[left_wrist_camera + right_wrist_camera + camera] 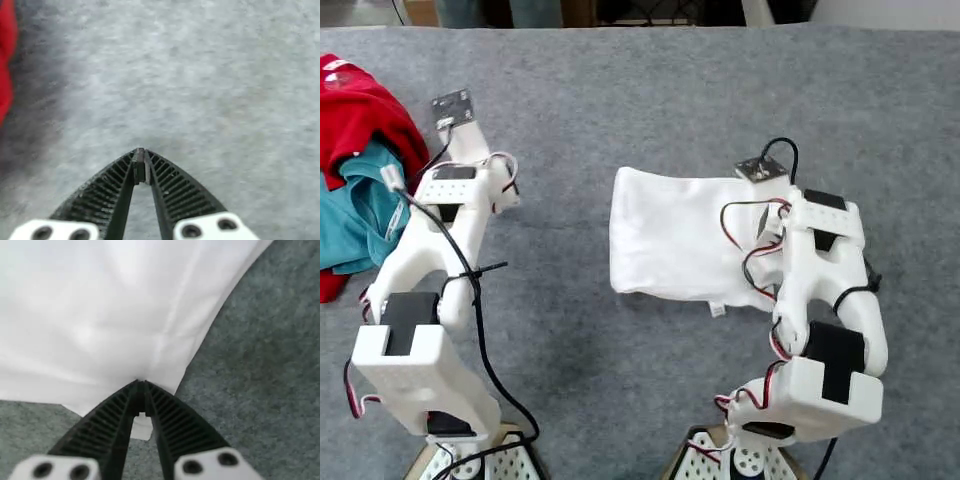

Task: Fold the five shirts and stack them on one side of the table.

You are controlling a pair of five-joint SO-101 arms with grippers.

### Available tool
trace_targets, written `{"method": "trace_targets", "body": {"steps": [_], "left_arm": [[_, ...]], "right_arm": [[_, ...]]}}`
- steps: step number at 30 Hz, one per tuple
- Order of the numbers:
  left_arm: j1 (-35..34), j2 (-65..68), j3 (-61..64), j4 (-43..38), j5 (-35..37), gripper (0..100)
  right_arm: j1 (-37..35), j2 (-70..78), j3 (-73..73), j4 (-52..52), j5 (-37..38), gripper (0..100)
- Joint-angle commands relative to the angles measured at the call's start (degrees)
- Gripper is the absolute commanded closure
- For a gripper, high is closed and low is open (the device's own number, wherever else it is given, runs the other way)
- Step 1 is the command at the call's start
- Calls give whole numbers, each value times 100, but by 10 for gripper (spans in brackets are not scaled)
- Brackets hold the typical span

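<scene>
Right gripper [140, 385]: black ribbed tips pressed together at the near hem of the folded white cloth shirt [670, 240], mid-table; cannot tell if cloth is caught. Left gripper [140, 152]: tips closed over open grey felt table [620, 90], just beside the crumpled red shirt [355, 105] and teal shirt [355, 215] heaped at the left edge.

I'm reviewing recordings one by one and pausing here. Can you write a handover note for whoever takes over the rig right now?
Left gripper: shut, holding nothing, over bare table next to the red shirt.
Right gripper: shut, tips at the edge of the white shirt; I cannot tell if it pinches the cloth.
Done: the white shirt lies mid-table, folded into a rough rectangle.
Left: the red shirt and teal shirt lie crumpled in a heap beside the left arm. They need folding, and nothing is stacked yet.
</scene>
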Motion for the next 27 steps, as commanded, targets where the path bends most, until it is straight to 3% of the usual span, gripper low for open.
{"method": "trace_targets", "body": {"steps": [1,5,9,14,20,27], "left_arm": [[497,-62,-743,404,35,971],[1226,-62,-2229,1679,44,971],[2018,-9,-3758,2734,53,971],[2738,457,-4066,2664,360,971],[2782,1732,-4365,2567,818,971],[1974,3042,-5147,2479,782,971]], "right_arm": [[-123,-593,-523,229,-211,984],[-431,-1244,-725,404,-237,984],[-281,-2035,-875,466,-624,984],[123,-2413,-848,-26,-809,984],[325,-2026,-760,-369,-1081,984],[299,-1499,-945,-607,-1090,984]]}}
